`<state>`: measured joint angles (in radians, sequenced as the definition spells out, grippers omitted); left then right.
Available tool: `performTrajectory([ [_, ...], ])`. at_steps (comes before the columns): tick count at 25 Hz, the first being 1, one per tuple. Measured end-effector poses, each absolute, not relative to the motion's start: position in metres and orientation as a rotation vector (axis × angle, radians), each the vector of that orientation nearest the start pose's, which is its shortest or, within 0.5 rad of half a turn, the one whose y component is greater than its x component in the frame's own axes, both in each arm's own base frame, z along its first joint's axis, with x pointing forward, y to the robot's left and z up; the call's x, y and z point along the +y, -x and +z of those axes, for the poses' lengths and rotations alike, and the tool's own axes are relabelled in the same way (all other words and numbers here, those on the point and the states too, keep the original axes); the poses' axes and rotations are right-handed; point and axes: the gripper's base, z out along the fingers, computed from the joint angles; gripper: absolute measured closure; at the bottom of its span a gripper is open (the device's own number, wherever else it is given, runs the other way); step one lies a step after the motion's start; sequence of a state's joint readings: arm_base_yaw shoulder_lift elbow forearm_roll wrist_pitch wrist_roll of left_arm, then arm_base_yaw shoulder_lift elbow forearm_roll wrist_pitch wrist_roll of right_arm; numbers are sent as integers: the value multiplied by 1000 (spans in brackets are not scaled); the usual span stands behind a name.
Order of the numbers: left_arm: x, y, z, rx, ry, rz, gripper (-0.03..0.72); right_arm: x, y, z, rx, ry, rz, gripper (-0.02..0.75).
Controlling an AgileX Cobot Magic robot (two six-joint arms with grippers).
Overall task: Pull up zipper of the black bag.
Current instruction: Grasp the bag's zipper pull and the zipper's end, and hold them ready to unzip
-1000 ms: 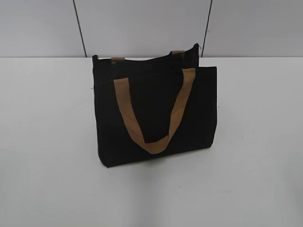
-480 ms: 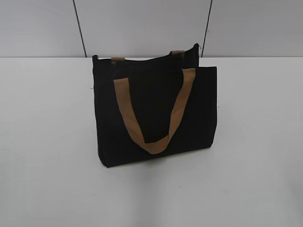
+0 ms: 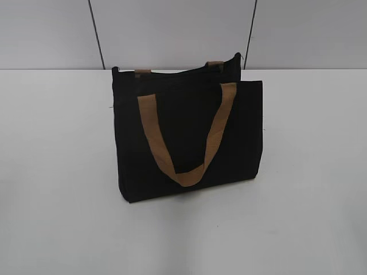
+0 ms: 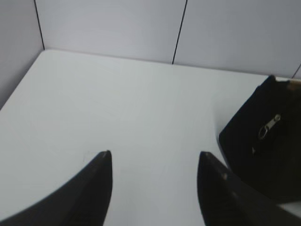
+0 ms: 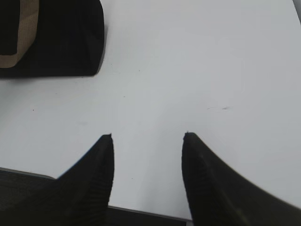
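Note:
The black bag [image 3: 189, 137] stands upright in the middle of the white table, its tan handle [image 3: 186, 134] hanging down the front panel. In the left wrist view the bag's end [image 4: 263, 136] shows at the right edge, with the silver zipper pull [image 4: 270, 126] hanging on it. My left gripper [image 4: 155, 155] is open and empty over bare table, left of the bag. In the right wrist view the bag's lower corner [image 5: 56, 37] is at the top left. My right gripper [image 5: 148, 136] is open and empty, to the right of the bag near the table's front edge. Neither gripper shows in the exterior view.
The white table [image 3: 57, 143] is bounded at the back by grey wall panels [image 3: 172, 31]. In the left wrist view a wall [image 4: 14, 42] also stands along the left side. The table's front edge [image 5: 141, 209] shows below my right gripper.

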<state>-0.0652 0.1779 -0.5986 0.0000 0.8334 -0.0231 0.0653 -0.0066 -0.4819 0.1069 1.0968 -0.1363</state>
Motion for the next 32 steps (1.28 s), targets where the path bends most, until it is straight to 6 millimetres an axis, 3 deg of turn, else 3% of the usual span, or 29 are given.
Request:
performTrajectory([
  [8, -8, -70, 349, 1685, -107, -86, 252, 8, 6, 270, 2077, 217, 86, 367],
  [15, -23, -117, 346, 1668, -195, -114, 252, 8, 6, 270, 2077, 217, 86, 367],
  [18, -32, -137, 333, 1620, -222, -137, 252, 8, 6, 270, 2077, 217, 86, 367],
  [27, -44, -171, 250, 1651, -245, -177, 252, 8, 6, 270, 2077, 217, 86, 367],
  [32, -50, -188, 227, 1688, -231, -220, 252, 8, 6, 270, 2077, 217, 86, 367],
])
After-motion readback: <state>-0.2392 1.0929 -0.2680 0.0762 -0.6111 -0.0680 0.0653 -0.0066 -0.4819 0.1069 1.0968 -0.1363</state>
